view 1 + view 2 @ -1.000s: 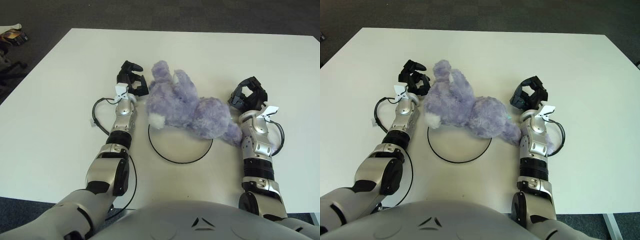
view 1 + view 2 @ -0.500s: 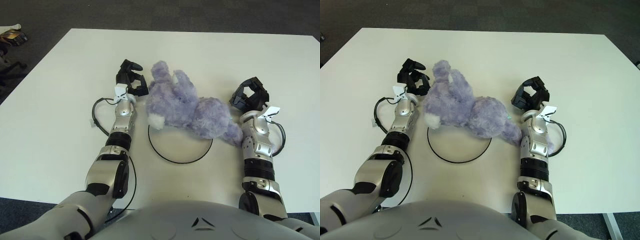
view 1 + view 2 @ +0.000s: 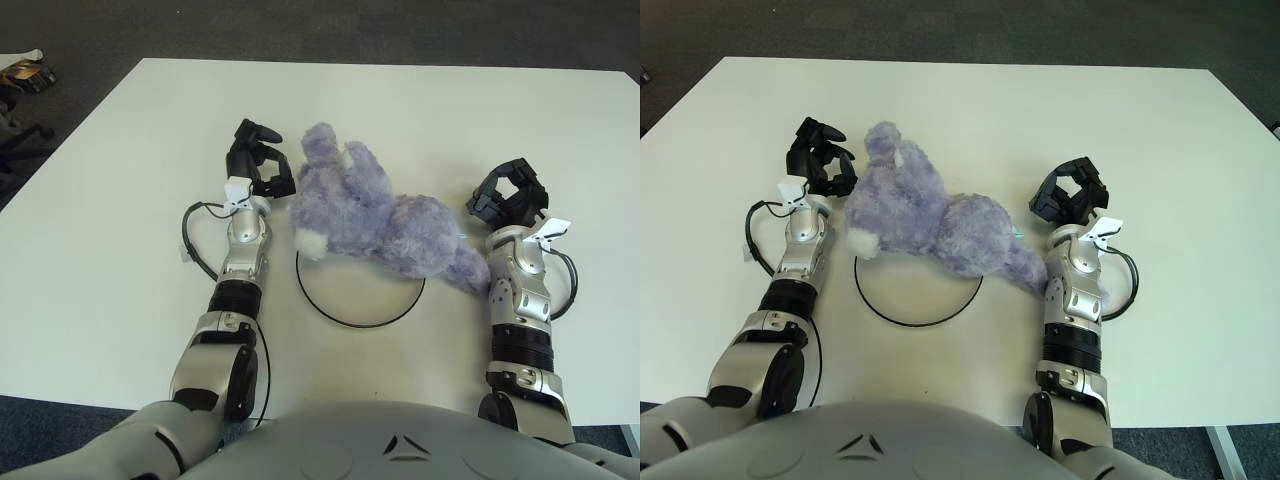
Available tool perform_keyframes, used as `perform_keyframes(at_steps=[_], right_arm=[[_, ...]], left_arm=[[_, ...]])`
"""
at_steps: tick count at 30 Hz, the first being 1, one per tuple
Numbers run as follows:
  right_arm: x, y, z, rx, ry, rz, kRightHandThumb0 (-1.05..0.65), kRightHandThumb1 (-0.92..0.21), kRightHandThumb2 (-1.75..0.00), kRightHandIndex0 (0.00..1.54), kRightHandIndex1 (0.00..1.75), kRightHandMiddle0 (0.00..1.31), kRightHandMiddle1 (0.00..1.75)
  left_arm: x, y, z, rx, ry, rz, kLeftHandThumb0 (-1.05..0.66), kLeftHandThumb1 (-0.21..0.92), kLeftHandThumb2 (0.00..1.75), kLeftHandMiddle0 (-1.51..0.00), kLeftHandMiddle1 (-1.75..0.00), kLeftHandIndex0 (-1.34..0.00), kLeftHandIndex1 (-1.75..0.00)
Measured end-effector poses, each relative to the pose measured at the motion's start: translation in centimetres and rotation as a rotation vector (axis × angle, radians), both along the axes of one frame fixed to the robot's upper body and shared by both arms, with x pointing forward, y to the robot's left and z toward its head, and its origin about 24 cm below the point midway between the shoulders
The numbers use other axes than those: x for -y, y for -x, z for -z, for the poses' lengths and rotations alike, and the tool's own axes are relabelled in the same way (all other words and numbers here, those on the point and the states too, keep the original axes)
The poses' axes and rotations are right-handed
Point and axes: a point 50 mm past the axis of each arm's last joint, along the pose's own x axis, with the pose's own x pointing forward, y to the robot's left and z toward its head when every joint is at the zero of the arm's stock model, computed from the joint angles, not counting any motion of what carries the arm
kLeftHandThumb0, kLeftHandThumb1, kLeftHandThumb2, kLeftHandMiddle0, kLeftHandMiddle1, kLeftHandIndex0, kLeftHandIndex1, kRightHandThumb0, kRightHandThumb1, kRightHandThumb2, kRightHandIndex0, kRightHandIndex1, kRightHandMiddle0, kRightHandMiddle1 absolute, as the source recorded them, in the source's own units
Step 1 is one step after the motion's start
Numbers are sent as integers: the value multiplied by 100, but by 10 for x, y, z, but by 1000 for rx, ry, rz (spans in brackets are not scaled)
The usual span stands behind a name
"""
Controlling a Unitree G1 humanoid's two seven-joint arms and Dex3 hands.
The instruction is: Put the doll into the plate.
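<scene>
Lying between both closed robot hands, left (image 3: 262, 160), right (image 3: 510, 195), doll (image 3: 380, 215) overlapping plate (image 3: 360, 300)

The setting reads as an office or a lab room. A broad white table (image 3: 420, 110) with a plain, squared top stands on dark grey carpet (image 3: 300, 30) of the low, commercial kind. Far off beyond the left hand (image 3: 258, 160), at the room's edge, a wheeled chair base (image 3: 18, 130) shows (only partly), with some small clutter (image 3: 25, 70) on the floor.
</scene>
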Motion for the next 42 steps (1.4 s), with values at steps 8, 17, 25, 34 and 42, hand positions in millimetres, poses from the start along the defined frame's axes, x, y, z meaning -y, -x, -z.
perform_keyframes(at_steps=[8,17,25,34,42], right_arm=[[-1,6,-4,4,16,-9,-53,-22,-144,127,175,70,175],[-3,12,-8,-10,31,8,-52,-22,-144,127,175,70,175],[-4,15,-8,-26,24,23,-52,-23,-143,128,175,69,175],[-4,16,-9,-21,30,18,-51,-25,-141,127,175,67,175],[-4,19,-11,-18,34,16,-51,-26,-139,127,175,67,175]], left_arm=[[0,6,-5,26,19,20,-1,8,159,-67,-175,-66,-175],[-1,10,-8,48,20,29,-1,8,160,-68,-175,-67,-175],[0,11,-9,56,20,34,-1,0,167,-78,-175,-69,-171],[0,12,-11,63,21,43,-1,-7,173,-91,-175,-70,-167],[-1,15,-10,47,30,45,-2,-8,175,-94,-175,-71,-165]])
